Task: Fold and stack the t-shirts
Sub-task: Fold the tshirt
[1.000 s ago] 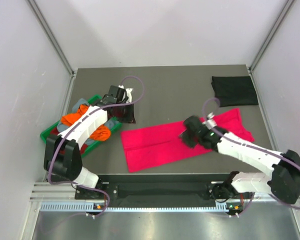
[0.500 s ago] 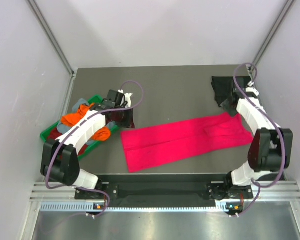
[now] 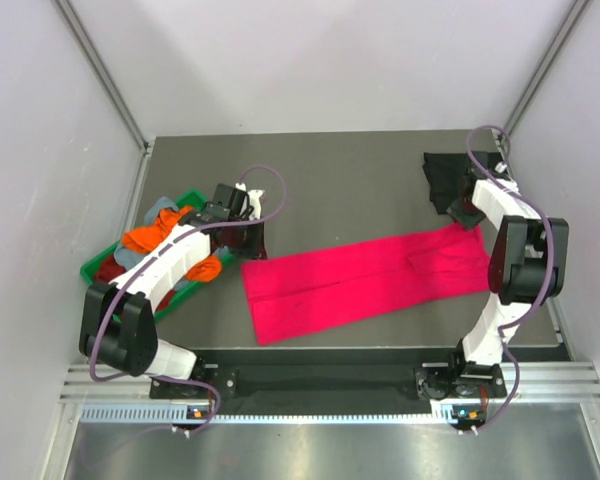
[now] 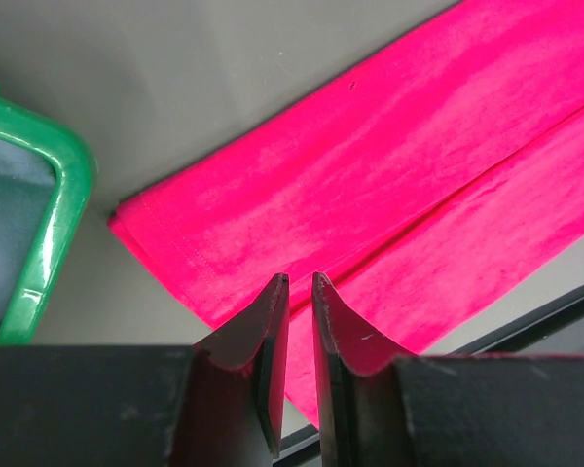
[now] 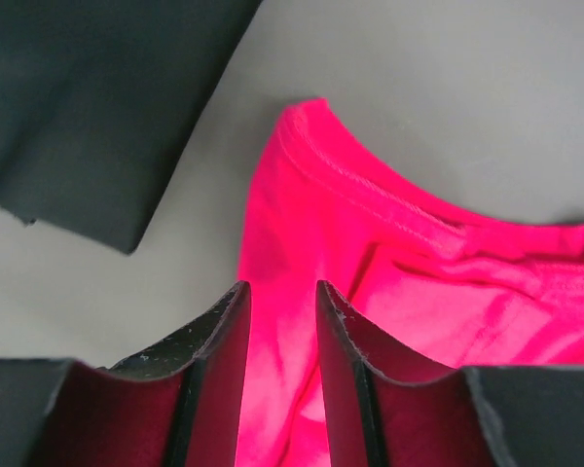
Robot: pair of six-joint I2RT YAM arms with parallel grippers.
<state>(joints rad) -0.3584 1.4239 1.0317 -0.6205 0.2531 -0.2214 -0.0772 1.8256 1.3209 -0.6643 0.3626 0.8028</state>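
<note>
The bright pink-red t-shirt [image 3: 360, 280] lies as a long folded strip slanting across the table's front. Its left corner [image 4: 389, 165] is under my left gripper [image 3: 252, 238], which hovers above the cloth [image 4: 294, 280]. Its jaws are shut to a thin slit with nothing in them. My right gripper [image 3: 470, 212] is over the shirt's collar end [image 5: 389, 272]. It stands slightly open and empty [image 5: 279, 287]. The black t-shirt [image 3: 448, 178] lies folded at the back right, just beyond it [image 5: 88, 97]. Orange [image 3: 145, 238], grey-blue [image 3: 160, 208] and dark red [image 3: 110, 270] tees are heaped in the tray.
The green plastic tray [image 3: 92, 268] sits at the left edge, its rim [image 4: 68, 214] close beside the pink shirt's corner. White walls and metal posts enclose the table. The arm bases and a black rail run along the near edge.
My right arm swung from the pink shirt's middle to its far right end, by the black shirt. The shirt's right end now lies narrower. The left arm barely moved.
</note>
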